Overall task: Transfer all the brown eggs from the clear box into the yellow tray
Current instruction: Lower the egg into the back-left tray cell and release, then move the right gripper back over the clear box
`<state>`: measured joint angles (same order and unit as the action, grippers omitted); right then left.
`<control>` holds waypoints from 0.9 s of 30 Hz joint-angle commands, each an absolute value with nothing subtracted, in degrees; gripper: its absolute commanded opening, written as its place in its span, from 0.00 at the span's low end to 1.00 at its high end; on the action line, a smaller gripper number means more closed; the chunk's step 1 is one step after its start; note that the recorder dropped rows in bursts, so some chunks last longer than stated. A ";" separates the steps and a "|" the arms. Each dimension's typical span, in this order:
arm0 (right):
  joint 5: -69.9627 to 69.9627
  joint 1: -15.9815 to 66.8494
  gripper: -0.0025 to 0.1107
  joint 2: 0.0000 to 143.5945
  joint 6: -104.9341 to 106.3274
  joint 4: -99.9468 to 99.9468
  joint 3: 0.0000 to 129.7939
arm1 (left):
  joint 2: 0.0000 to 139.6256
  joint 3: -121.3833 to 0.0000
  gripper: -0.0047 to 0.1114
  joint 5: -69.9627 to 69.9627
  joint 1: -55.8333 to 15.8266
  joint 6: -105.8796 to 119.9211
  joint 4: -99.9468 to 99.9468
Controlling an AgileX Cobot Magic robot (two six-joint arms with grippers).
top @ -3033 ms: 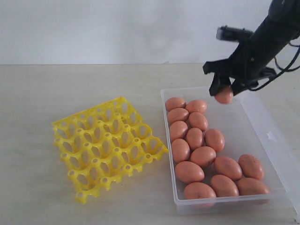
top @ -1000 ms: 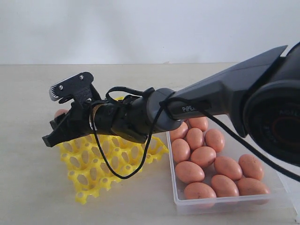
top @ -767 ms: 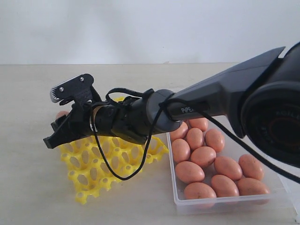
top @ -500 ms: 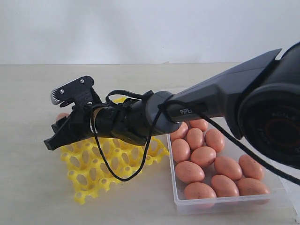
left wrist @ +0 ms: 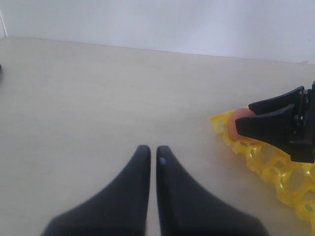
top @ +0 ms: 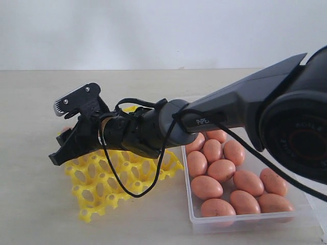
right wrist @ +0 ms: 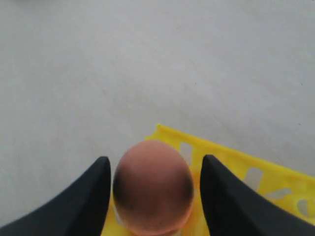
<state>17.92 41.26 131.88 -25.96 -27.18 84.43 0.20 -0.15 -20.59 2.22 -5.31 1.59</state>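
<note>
**Egg at the tray's corner, right jaws apart around it**

Right arm: it stretches long and nearly level from beyond the box (top: 271, 132), which sits just right of the tray (top: 97, 191), and crosses above the tray's far part. Its wrist tips slightly down. The right gripper (top: 57, 131) ends at the tray's far-left corner. A black cable (top: 122, 191) hangs in a loop from the wrist in front of the tray.

In the right wrist view the gripper (right wrist: 156, 158) has one egg (right wrist: 153, 184) between its two dark fingers, over that corner of the tray (right wrist: 246, 172). The jaws stand apart. A sliver of yellow shows between the egg and one finger. The other finger lies close against the egg, and whether it touches cannot be told. The left wrist view shows the same egg (left wrist: 239, 120) low at the tray's (left wrist: 275, 167) corner.

Left gripper (left wrist: 149, 150): its fingers are together with only a hairline between them. It holds nothing and is over the bare table (top: 30, 204), well apart from the tray.

The other eggs (top: 221, 170) lie packed in the box, on the side nearest the tray. Some are hidden behind the arm.

Writing: white letters on the right arm's forearm (top: 203, 121) read "PiPE". The cable crosses what follows.
</note>
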 commanded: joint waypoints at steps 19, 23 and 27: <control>-43.12 43.53 0.02 108.43 -20.55 -27.64 84.67 | 0.00 0.00 0.08 -20.37 2.40 -5.04 1.46; -63.96 43.43 0.02 106.31 -14.31 -28.66 84.67 | 0.00 0.00 0.08 -20.37 2.40 -5.04 1.46; -69.96 43.02 0.02 102.40 -16.74 -33.10 84.67 | 0.00 0.00 0.08 -20.37 2.40 -5.04 1.46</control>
<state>-65.74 43.42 106.02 -15.75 -30.08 84.58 0.20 -0.15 -20.59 2.22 -5.31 1.59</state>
